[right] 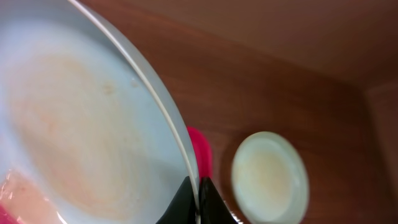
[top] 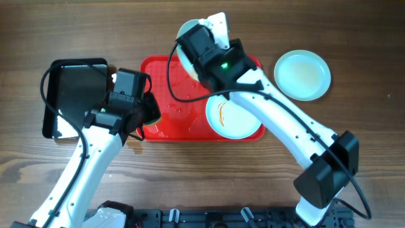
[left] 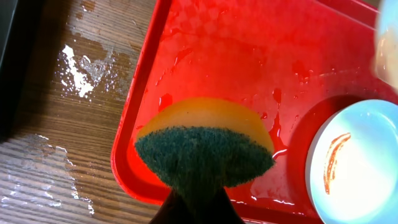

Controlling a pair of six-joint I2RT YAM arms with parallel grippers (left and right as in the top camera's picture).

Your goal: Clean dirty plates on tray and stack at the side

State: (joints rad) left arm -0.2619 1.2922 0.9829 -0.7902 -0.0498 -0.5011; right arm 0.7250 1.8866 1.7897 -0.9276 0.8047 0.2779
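L arm rises from the near-left corner of the wood table (top: 354, 31) and leans in toward the large red rectangular plastic tray (top: 183, 130), wrist bent down over the tray's left edge. Left gripper (left: 194, 202) is clamped narrow on a yellow sponge with a dark green scouring face (left: 205, 152). The sponge fans out past the jaws, green side to the wrist cam, over the tray's near-left corner. Can't tell if it touches the tray floor. Tray floor is wet, w/ droplets and streaks. There are wet patches on the table too, just beside the tray's left rim.

R arm starts at the table's near-right corner and runs long and diagonal across the tray's right half, wrist over the tray's far edge. Right gripper (right: 198, 200) is pinched tight on the rim of a round shallow pale mint-white glossy plate (right: 81, 124). That plate is held steeply tilted above the tray's far edge, approx mid-length. Its face shows a faint tan haze.

2nd plate (top: 235, 120), same kind, lies flat in the tray's near-right corner, partly under the R arm, w/ a thin orange-brown smear (left: 336, 163) left of its centre. 3rd plate (top: 302, 75) sits flat on the table off the tray's right edge, near it but apart, w/ a faint tan film on its face. A glossy black rectangular tray (top: 73, 82) lies on the table off the red tray's left edge, partly under the L arm.
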